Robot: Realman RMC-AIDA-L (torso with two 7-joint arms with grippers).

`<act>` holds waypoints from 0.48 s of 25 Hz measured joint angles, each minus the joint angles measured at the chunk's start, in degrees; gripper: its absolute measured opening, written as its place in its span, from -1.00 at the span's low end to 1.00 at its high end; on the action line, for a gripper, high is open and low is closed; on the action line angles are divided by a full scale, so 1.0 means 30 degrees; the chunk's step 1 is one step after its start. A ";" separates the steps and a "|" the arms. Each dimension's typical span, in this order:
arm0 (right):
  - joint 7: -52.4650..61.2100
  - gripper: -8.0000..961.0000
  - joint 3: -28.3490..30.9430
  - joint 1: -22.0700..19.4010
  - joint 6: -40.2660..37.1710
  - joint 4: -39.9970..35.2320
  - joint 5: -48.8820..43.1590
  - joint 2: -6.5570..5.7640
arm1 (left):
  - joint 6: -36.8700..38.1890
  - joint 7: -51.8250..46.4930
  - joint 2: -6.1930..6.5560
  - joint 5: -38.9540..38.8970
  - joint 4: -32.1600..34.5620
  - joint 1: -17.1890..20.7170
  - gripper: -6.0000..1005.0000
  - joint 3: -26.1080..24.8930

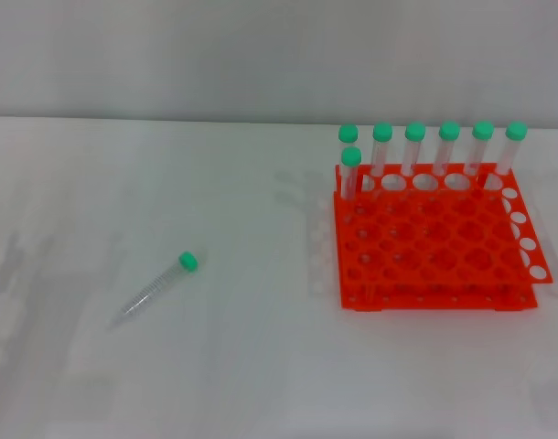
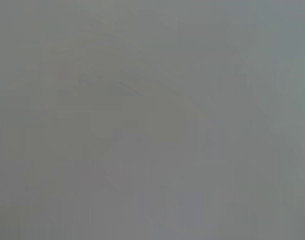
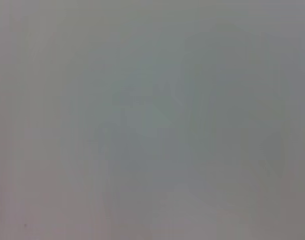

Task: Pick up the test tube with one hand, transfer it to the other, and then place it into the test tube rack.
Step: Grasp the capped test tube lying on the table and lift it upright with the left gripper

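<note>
A clear test tube [image 1: 156,288] with a green screw cap lies flat on the white table at the left, cap toward the far right and tapered tip toward the near left. The orange-red test tube rack [image 1: 434,242] stands at the right, its top plate full of round holes. Several alike green-capped tubes [image 1: 448,146] stand upright along its far row, with one more [image 1: 350,172] in the far left corner. Neither gripper shows in the head view. Both wrist views show only a plain grey surface.
The white table [image 1: 242,366] reaches back to a pale wall [image 1: 261,55]. Faint shadows lie on the table at the far left and to the left of the rack.
</note>
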 joint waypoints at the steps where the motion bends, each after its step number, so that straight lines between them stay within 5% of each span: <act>1: -0.0007 0.39 0.0030 0.0001 0.0019 0.0033 -0.0001 0.0000 | -0.0046 0.0000 0.0000 0.0003 -0.0001 -0.0001 0.78 0.0000; 12: -0.0034 0.38 -0.0050 0.0000 0.0433 0.0062 -0.0018 -0.0001 | -0.0828 -0.0070 -0.0002 0.0041 -0.0001 -0.0279 0.78 0.0000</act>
